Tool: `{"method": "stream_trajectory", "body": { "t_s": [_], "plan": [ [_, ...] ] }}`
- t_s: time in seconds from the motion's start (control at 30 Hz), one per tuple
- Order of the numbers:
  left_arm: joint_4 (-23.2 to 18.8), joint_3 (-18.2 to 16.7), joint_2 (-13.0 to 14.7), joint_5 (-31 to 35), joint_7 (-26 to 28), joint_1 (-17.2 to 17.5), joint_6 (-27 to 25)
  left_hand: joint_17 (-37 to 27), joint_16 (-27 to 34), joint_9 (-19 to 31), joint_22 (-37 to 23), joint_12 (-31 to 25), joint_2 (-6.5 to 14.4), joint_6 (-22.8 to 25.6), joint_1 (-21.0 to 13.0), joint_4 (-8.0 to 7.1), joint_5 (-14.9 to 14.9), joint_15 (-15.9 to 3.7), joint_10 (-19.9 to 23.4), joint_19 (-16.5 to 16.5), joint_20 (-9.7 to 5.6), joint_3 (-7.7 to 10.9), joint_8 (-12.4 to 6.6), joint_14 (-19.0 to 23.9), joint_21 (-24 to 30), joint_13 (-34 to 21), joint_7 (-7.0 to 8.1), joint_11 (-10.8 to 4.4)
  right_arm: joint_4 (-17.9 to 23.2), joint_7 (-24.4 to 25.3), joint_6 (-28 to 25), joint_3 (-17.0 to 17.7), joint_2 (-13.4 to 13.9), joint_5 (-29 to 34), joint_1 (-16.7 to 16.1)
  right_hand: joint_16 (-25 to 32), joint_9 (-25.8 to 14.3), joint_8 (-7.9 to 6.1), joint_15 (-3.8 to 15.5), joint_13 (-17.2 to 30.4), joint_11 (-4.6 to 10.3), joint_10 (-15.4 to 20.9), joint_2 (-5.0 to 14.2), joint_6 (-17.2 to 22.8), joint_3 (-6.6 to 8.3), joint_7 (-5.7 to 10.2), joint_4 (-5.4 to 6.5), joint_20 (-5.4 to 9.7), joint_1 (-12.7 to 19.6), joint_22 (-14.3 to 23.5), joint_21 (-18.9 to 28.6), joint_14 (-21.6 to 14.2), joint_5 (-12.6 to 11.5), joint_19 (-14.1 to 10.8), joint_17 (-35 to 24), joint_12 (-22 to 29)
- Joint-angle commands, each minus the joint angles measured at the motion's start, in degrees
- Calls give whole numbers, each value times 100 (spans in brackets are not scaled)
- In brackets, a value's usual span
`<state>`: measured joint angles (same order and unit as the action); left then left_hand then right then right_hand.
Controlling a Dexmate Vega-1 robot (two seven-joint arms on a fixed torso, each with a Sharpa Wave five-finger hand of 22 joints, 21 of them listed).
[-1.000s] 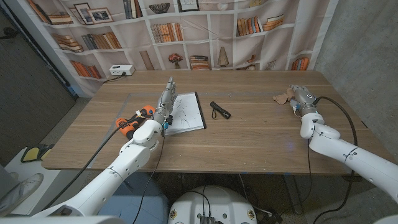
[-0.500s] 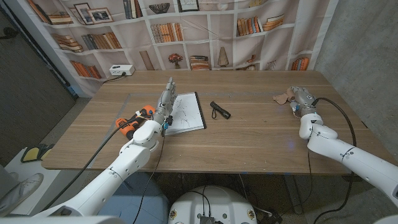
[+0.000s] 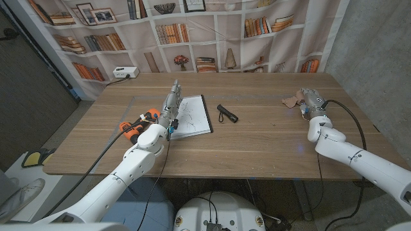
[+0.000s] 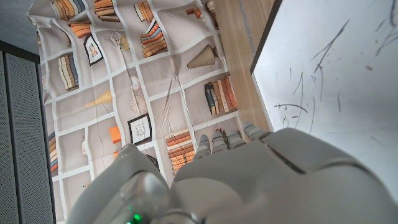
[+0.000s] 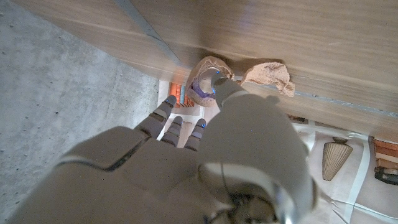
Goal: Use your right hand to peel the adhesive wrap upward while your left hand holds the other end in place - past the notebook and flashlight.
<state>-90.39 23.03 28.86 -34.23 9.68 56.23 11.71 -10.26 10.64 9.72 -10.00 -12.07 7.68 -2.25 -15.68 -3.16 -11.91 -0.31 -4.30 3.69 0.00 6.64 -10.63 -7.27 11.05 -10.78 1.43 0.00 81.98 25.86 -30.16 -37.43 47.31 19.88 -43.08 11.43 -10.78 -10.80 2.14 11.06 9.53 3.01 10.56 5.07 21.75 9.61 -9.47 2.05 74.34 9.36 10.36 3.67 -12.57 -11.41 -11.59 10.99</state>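
right hand point(image 3: 309, 101) at the adhesive wrap point(image 3: 292, 99), far right of the table

the tan wrap lies crumpled on the wooden table point(image 3: 257, 141), touching or just beside the right hand on the side toward the middle, well past the flashlight point(image 3: 227, 113) and notebook point(image 3: 191, 116). in the right wrist view the fingers point(image 5: 166, 112) reach out straight and apart beside the roll, with the thumb tip at its core; whether anything is pinched i cannot tell. left hand point(image 3: 169, 108) stands on its edge at the notebook's near-left border, fingers point(image 4: 219, 138) extended, holding nothing, well apart from the wrap. i judge the right hand far nearer; the left must cross the table to pin the other end.
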Motion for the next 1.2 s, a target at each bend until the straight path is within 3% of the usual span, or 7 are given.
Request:
{"method": "stream_trajectory", "body": {
  "t_s": [0.03, 0.53, 1.07, 1.2],
  "plan": [
    [54, 6, -56, -40, -52, -34, 46, -12, 3, 24, -14, 4, -17, 24, 45, -1, 23, 2, 12, -23, 1, 32, 13, 33, 23, -23, 21, -15, -30, -34, -51, -35, -10, -25, 61, -14, -22, 1, 956, 19, 56, -58, 9, -46, 49, 26, 12, 563, 106, 7, -2, 91, -29, 61, -28, -29],
    [48, 14, -56, -62, -68, -48, 16, -12, 3, 24, -14, 5, -18, 27, 51, 0, 23, -5, 12, -25, -2, 37, 13, 35, 24, -23, 18, -20, -196, 50, -153, -54, -97, -74, 98, 5, -20, -31, 985, 20, 215, -51, 47, -10, 147, 138, 18, 599, 229, 8, 15, 115, -70, 59, -49, 5],
    [-29, 8, -38, -58, -2, 10, -21, -12, 1, 24, -14, 6, -19, 28, 58, 0, 23, 3, 13, -23, -1, 44, 13, 33, 22, -23, 18, -11, -483, 114, -24, -109, -225, -198, 231, 34, -18, -8, 967, 17, 129, -114, -7, -100, 138, 93, 49, 579, 239, 6, 41, 76, -66, -15, -51, -1],
    [-28, 14, -49, -47, 15, 4, -23, -13, 1, 24, -14, 6, -20, 28, 60, 1, 23, 4, 12, -24, 0, 45, 14, 35, 23, -23, 16, -7, -584, 129, 101, -139, -237, -213, 280, 64, -19, -18, 984, 17, 138, -119, -8, -105, 52, 105, 197, 590, 71, 5, 62, 47, -17, -96, -63, 9]
  ]
}}
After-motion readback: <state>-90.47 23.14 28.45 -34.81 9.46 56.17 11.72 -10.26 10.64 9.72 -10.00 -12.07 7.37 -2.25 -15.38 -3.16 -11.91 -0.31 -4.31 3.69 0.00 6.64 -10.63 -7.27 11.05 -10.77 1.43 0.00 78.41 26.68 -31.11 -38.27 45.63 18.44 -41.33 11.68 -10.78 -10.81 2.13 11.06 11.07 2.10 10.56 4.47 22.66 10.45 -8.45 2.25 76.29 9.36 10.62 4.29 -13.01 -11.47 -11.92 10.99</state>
